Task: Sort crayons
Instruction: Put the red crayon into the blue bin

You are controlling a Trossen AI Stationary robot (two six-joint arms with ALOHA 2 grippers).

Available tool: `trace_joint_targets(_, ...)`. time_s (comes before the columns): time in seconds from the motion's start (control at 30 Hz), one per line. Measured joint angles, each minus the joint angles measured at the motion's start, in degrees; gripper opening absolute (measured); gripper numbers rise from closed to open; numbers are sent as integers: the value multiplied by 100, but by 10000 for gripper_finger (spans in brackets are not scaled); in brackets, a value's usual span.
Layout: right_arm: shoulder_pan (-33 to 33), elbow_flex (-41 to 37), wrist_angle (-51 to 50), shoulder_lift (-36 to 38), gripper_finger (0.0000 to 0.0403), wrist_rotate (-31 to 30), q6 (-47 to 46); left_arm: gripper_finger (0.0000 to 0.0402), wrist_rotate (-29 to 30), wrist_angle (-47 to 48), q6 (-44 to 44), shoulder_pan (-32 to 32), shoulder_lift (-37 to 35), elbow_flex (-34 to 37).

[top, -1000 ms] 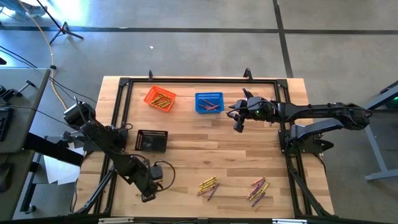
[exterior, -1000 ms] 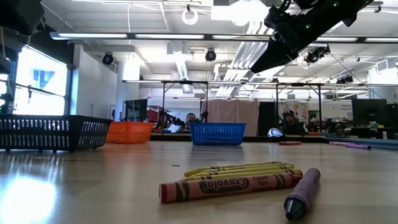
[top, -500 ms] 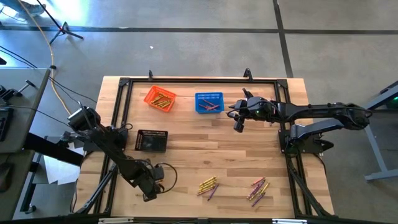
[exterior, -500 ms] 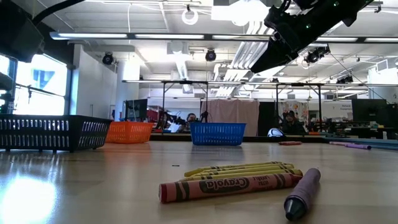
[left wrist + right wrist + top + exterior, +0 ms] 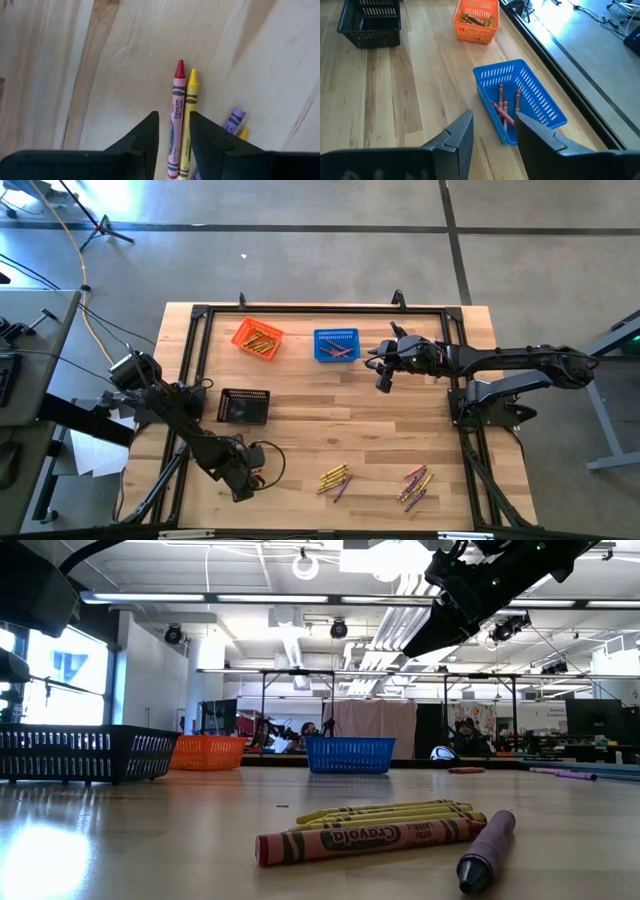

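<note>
Loose crayons lie flat on the wooden table in three heaps near its front edge, one under my left gripper, one [image 5: 334, 478] at the middle and one [image 5: 416, 485] to its right. In the low view they show as yellow, red [image 5: 370, 838] and purple [image 5: 487, 850] sticks. My left gripper [image 5: 243, 485] is open at the front left, above the table and left of the middle heap. Its wrist view shows a red crayon [image 5: 177, 100] and a yellow crayon [image 5: 189, 105] beyond the fingers [image 5: 174, 132]. My right gripper [image 5: 382, 380] is open and empty beside the blue basket [image 5: 336, 345], also seen in its wrist view [image 5: 492, 132].
An orange basket [image 5: 258, 338] with yellow crayons and the blue basket [image 5: 520, 95] with red crayons stand at the far side. A black basket [image 5: 244, 406] stands at the left. A black frame [image 5: 460, 420] runs along the table's edges.
My left arm has moved down a little. The crayons and my right arm have stayed where they were.
</note>
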State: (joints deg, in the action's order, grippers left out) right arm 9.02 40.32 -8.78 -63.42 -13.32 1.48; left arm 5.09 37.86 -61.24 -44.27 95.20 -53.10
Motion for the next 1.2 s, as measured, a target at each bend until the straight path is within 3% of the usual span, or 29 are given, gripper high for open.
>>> trace_joint_targets(0.7, 0, 0, -1, 2, 128, 0, 0, 92, 121, -62, 39, 67, 348, -17)
trace_joint_targets(0.8, 0, 0, -2, 2, 128, 0, 0, 74, 29, -48, 137, 171, 348, -15)
trace_joint_targets(0.97, 0, 0, -2, 2, 128, 1, 0, 12, -208, -33, 139, 337, 348, -13)
trace_joint_targets(1.2, -2, 0, -4, 2, 128, 2, 46, 2, -178, -78, 132, 418, 277, 4)
